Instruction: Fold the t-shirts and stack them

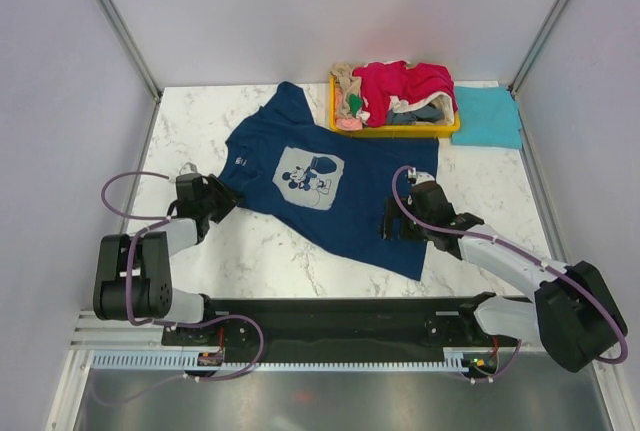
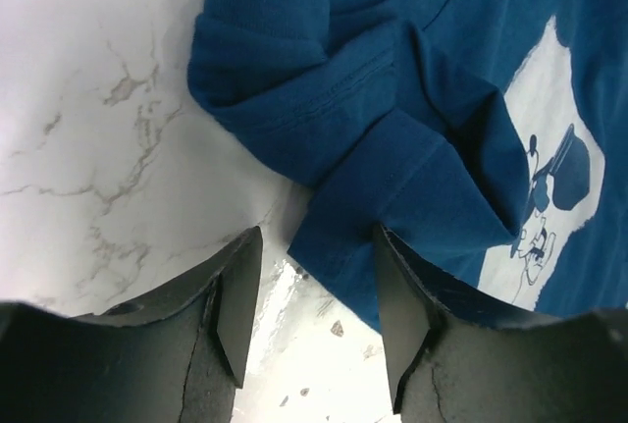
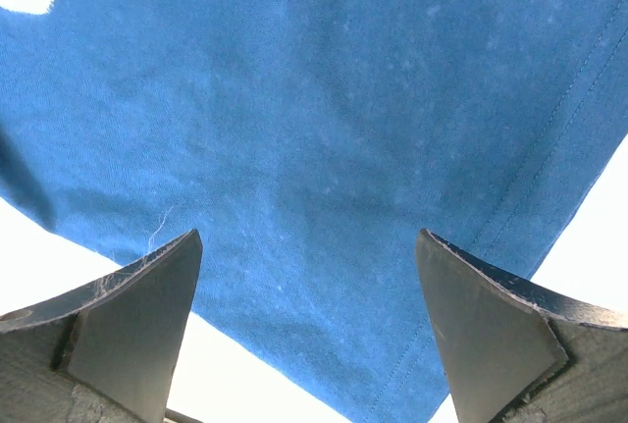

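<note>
- Left arm (image 1: 150, 251) folds back on itself at the near edge, forearm reaching out low over the table (image 1: 270, 251) toward the shirt's left side.
- Left gripper (image 1: 215, 199) sits at the bunched left sleeve (image 2: 363, 197). The jaws are partly apart with the sleeve's corner lying between them, not pinched. It looks placed for taking or letting go of that sleeve; which one, can't tell.
- Right arm (image 1: 510, 266) stretches in from the near right, wrist angled left and low.
- Right gripper (image 1: 395, 221) hovers over the shirt's lower right part, close to the side hem (image 3: 549, 148). Its jaws are spread wide and hold nothing. Probably lining up a grab for a fold.
- Navy t-shirt (image 1: 370, 186) lies spread on the table at mid-depth, skewed, Mickey print (image 1: 308, 177) face up. It is flat but not yet folded; the left sleeve is rumpled.
- Far side: yellow tray (image 1: 400, 132) touches the shirt's top right corner and holds a heap of unfolded tees with the crimson-pink tee (image 1: 405, 81) on top.
- Teal tee (image 1: 487, 116) lies folded flat just right of the tray, likely the start of the stack.
</note>
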Robot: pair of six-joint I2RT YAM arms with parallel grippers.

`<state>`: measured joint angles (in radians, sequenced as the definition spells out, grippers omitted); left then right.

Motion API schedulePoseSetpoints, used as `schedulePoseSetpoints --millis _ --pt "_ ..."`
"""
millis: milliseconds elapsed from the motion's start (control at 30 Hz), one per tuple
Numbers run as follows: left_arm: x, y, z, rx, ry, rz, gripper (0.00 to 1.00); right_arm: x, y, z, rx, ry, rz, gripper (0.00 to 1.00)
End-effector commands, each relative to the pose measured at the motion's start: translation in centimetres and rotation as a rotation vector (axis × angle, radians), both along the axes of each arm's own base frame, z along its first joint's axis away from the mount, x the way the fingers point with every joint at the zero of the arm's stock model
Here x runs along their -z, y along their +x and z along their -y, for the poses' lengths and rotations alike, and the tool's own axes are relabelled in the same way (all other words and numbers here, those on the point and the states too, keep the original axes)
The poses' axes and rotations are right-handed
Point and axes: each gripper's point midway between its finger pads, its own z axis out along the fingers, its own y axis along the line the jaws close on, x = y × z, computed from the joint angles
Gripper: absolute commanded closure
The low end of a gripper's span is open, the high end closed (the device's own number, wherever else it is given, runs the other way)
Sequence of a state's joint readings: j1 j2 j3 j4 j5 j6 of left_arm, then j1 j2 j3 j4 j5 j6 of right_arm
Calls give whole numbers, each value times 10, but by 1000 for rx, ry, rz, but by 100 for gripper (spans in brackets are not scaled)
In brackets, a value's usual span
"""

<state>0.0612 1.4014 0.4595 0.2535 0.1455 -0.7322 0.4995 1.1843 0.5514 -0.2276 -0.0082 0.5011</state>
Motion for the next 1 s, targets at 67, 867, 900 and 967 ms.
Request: schedulePoseSetpoints --millis 67,867,900,967 --pt "-16 15 9 13 -61 89 48 0 4 -2 -16 -9 -2 2" --pt "-56 7 18 86 -21 195 98 -4 4 -4 -16 4 7 2" --pt "-78 5 17 78 -2 246 98 -5 4 -4 -15 4 10 2" --pt "-96 -6 16 59 25 250 98 -11 5 -4 -12 13 21 2"
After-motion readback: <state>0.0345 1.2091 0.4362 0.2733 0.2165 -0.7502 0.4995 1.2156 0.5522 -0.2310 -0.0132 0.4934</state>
